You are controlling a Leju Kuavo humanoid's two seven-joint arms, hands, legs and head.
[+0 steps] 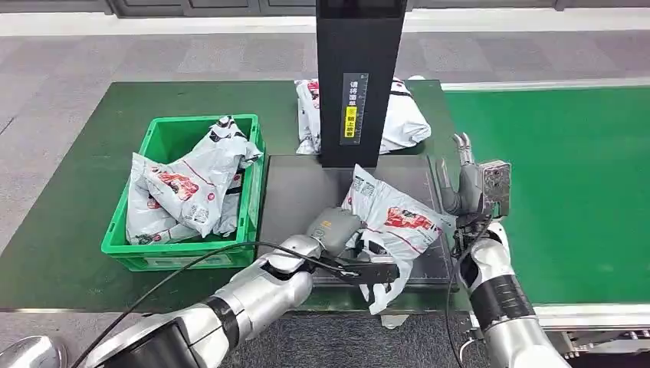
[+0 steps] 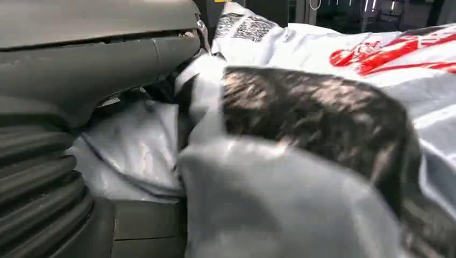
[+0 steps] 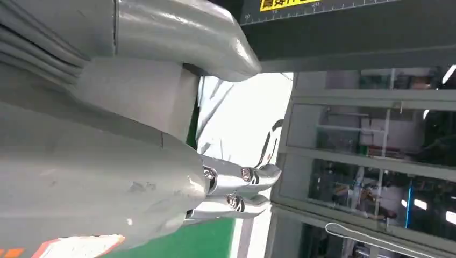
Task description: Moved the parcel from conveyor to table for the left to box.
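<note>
At the far left of my head view stands the green crate [image 1: 257, 165] on the desk [image 1: 77, 230], holding several white mail bags, some slumped over its rim. The crate is the box the parcel is bound for, in my judgement.

Next to the right is the dark scale plate [image 1: 295, 192], just beside the crate wall, with the black scanner post [image 1: 359, 77] rising from its far edge and another white bag [image 1: 402, 123] lying behind the post.

My left hand [image 1: 335, 228] rests on the near-left end of the parcel [image 1: 398, 218], which lies on the plate. In the left wrist view the thumb sits hard against crumpled wrapper, with a fold bunched against it; I cannot tell from these views whether the fingers are clenched on it.

The parcel's long axis runs diagonally, from the far end near the post towards the plate's near edge, where one corner overhangs (printed face up, red mark showing). It lies right of the left hand and left of the right one; the left is nearer, touching it.

My right hand [image 1: 460, 180] stands upright just beside the parcel's right edge, fingers [image 3: 244, 188] released and straight, grasping nothing.

The conveyor [image 1: 567, 192] runs along the right.
</note>
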